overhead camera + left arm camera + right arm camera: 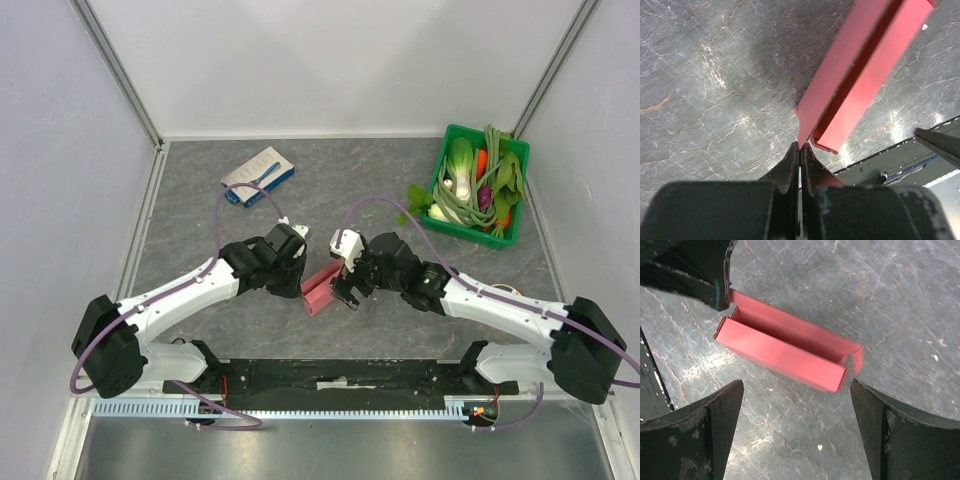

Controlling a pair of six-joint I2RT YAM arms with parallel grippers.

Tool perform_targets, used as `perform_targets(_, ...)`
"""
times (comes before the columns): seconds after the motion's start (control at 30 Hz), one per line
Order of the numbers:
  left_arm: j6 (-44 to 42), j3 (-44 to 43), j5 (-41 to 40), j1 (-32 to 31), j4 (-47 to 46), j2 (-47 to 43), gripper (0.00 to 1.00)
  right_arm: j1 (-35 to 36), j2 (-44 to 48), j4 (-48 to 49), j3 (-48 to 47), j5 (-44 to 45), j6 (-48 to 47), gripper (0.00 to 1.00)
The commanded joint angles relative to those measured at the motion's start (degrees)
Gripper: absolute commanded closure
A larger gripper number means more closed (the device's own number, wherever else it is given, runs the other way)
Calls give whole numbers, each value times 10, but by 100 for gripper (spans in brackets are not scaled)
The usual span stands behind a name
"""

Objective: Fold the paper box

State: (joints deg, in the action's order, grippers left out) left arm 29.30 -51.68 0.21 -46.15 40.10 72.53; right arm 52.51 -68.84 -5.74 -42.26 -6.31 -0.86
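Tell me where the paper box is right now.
Top view: the paper box is near the middle of the table, between both arms. The left jaws pinch its end flap; the right jaws hang open above it.

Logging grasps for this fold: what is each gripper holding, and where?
Left gripper pinches the paper box by a flap at one end; right gripper is open above it, holding nothing.

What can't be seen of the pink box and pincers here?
Left wrist view: paper box far end cut off at the top edge; its pinched edge hidden inside the shut left pincer.
Right wrist view: one box corner behind the left pincer; open right pincer cut off below.
Top view: both pincers cover parts of the box.
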Motion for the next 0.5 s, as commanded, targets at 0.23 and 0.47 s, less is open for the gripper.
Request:
perform_targets(0.23,-42,-12,7,-1,-12,6,98,-40,-42,178,63,-35,-115,4)
perform_targets(0.47,-48,-18,34,-2,-25,-16,80,-43,-58,127,25,9,81,7)
